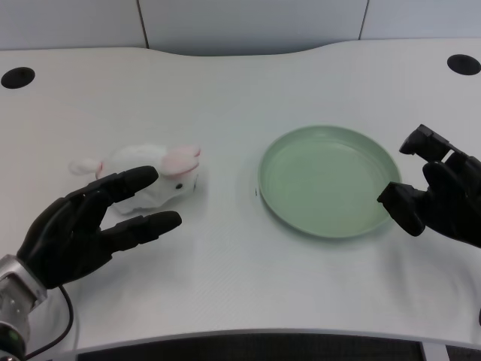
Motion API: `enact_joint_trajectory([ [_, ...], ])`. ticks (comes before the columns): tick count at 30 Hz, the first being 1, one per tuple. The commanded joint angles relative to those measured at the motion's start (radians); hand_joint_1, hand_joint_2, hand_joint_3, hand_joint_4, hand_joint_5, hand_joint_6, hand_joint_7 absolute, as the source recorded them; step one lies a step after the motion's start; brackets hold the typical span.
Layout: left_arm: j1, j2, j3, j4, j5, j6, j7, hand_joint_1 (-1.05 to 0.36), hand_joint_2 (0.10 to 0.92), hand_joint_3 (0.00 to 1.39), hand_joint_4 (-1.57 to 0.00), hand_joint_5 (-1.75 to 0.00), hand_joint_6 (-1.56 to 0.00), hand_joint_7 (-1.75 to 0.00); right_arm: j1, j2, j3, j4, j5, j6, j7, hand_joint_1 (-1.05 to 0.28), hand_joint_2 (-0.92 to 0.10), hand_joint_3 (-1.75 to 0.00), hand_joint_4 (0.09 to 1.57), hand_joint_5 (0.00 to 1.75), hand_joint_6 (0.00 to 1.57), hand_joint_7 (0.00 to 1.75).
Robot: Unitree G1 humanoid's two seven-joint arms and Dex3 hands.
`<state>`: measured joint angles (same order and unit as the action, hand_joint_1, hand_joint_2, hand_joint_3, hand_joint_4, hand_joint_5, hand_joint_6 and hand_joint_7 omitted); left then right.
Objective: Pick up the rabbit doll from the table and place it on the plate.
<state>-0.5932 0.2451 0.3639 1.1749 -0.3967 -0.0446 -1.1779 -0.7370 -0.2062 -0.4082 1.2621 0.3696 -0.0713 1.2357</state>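
Approach step, we judge: our left hand [90, 226] reaches toward the rabbit doll [150, 180], fingers [143, 224] spread and holding nothing, the upper ones overlapping the doll's near side, though contact we cannot tell. The doll lies on the white surface [225, 278], well left of the empty green plate [331, 180]. Next we need the fingers closed round its body, then a lift and carry right; nothing lies between, and our right hand [440, 195] waits at the plate's right rim.
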Motion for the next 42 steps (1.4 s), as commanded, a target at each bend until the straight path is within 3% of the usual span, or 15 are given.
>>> enact_joint_trajectory([
  [1, 0.004, 0.02, 0.002, -0.007, 0.003, 0.007, 0.012, -0.71, 0.921, 0.23, -0.86, -0.02, -0.78, -0.01, 0.007, -0.006, 0.005, -0.004, -0.004, -0.002, -0.001, -0.57, -0.92, -0.04, 1.02, 1.75, 0.77, 1.75],
  [7, 0.0, 0.024, 0.001, -0.005, 0.0, 0.035, -0.009, -0.65, 0.921, 0.13, -0.9, -0.04, -0.79, -0.01, 0.008, -0.008, 0.002, -0.004, -0.002, -0.004, 0.001, -0.58, -0.92, -0.04, 1.02, 1.75, 0.77, 1.75],
  [10, -0.001, 0.027, 0.0, -0.004, 0.001, 0.037, -0.015, -0.4, 0.848, 0.04, -0.93, -0.05, -0.8, -0.01, 0.007, -0.007, 0.001, -0.004, -0.001, 0.002, -0.004, -0.57, -0.92, -0.04, 1.03, 1.75, 0.77, 1.75],
  [16, 0.005, 0.03, -0.015, -0.018, 0.018, 0.016, 0.005, -0.21, 0.814, 0.0, -1.0, -0.14, -0.85, -0.02, 0.007, -0.004, 0.001, -0.002, 0.001, 0.006, 0.004, -0.57, -0.92, -0.04, 1.03, 1.75, 0.76, 1.75],
  [17, 0.005, 0.03, -0.016, -0.019, 0.019, 0.015, 0.006, -0.17, 0.82, 0.0, -0.94, -0.27, -0.87, -0.01, 0.007, -0.003, 0.001, -0.003, 0.001, 0.003, 0.003, -0.57, -0.92, -0.04, 1.03, 1.75, 0.76, 1.75],
  [19, 0.007, 0.03, -0.018, -0.022, 0.019, 0.015, 0.01, -0.15, 0.824, 0.0, -0.72, -0.73, -0.88, 0.0, 0.009, -0.002, 0.0, -0.003, 0.001, 0.001, 0.003, -0.57, -0.92, -0.04, 1.03, 1.75, 0.76, 1.75],
  [23, 0.008, 0.032, -0.018, -0.024, 0.016, 0.023, 0.012, -0.12, 0.83, 0.0, -0.63, -0.96, -0.91, -0.01, 0.005, -0.002, 0.002, 0.0, -0.002, 0.006, 0.002, -0.56, -0.92, -0.05, 1.03, 1.75, 0.76, 1.75],
  [29, 0.016, 0.027, -0.013, -0.041, 0.013, -0.006, 0.048, -0.15, 0.851, 0.01, -0.61, -1.08, -0.97, -0.03, 0.0, 0.001, 0.005, 0.0, -0.004, 0.009, -0.007, -0.57, -0.91, -0.04, 1.02, 1.75, 0.76, 1.75],
  [36, 0.099, -0.039, -0.043, -0.294, 0.035, -0.194, 0.194, -0.18, 0.843, 0.0, -0.64, -1.24, -1.07, -0.06, 0.004, -0.002, 0.008, -0.002, -0.007, 0.003, -0.009, -0.58, -0.92, -0.04, 1.02, 1.75, 0.76, 1.75],
  [39, 0.127, -0.049, -0.074, -0.433, 0.076, -0.329, 0.255, -0.24, 0.819, 0.0, -0.68, -1.12, -1.07, -0.06, 0.003, -0.003, 0.009, -0.001, -0.006, 0.003, -0.005, -0.57, -0.92, -0.05, 1.02, 1.75, 0.75, 1.75],
  [42, 0.138, -0.045, -0.097, -0.493, 0.083, -0.362, 0.283, -0.3, 0.811, 0.0, -0.69, -0.97, -1.06, -0.05, 0.003, -0.004, 0.01, -0.001, -0.006, -0.001, 0.0, -0.57, -0.92, -0.05, 1.02, 1.75, 0.75, 1.75],
])
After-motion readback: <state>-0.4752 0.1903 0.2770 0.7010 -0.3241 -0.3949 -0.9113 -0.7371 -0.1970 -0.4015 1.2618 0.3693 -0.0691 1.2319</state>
